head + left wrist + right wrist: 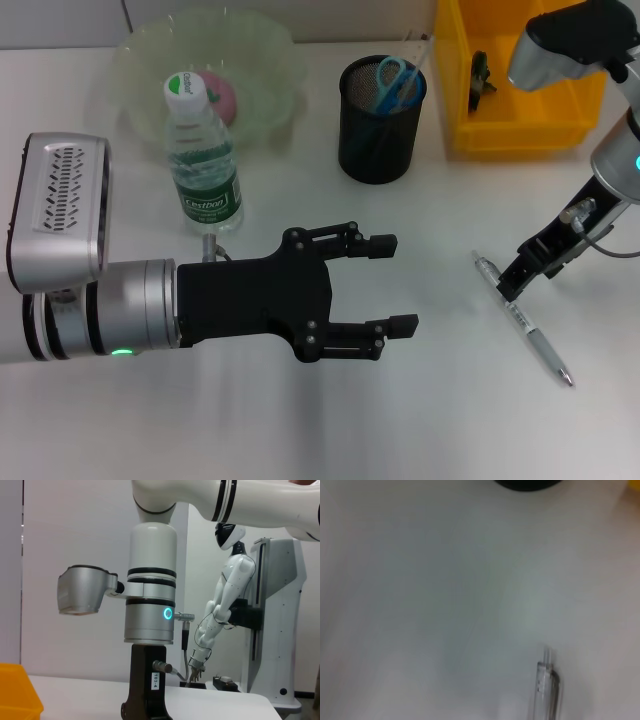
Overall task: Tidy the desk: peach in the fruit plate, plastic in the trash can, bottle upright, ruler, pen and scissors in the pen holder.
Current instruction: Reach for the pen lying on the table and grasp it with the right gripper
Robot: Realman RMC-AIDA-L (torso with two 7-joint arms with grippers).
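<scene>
Two arms share the white desk. From the head camera, the left gripper reaches in from nine o'clock and hovers over the middle of the desk, its two black fingers spread apart with nothing between them. At eleven o'clock from it the water bottle stands upright with its white cap on top, just in front of the clear fruit plate. The pink peach lies in that plate, partly hidden behind the bottle's neck.

At twelve o'clock on the desk sits the black mesh pen holder, and the blue-handled scissors stand inside it. A yellow bin stands at one o'clock, with a small dark item in it that cannot be identified.

At three o'clock the right gripper is lowered to the desk at the upper end of the pen, which lies flat and runs diagonally toward five o'clock. Whether its fingers are apart or closed on the pen cannot be told. The right wrist camera shows the pen's clear barrel lying on the bare desk, with the dark base of the pen holder well apart from it.
</scene>
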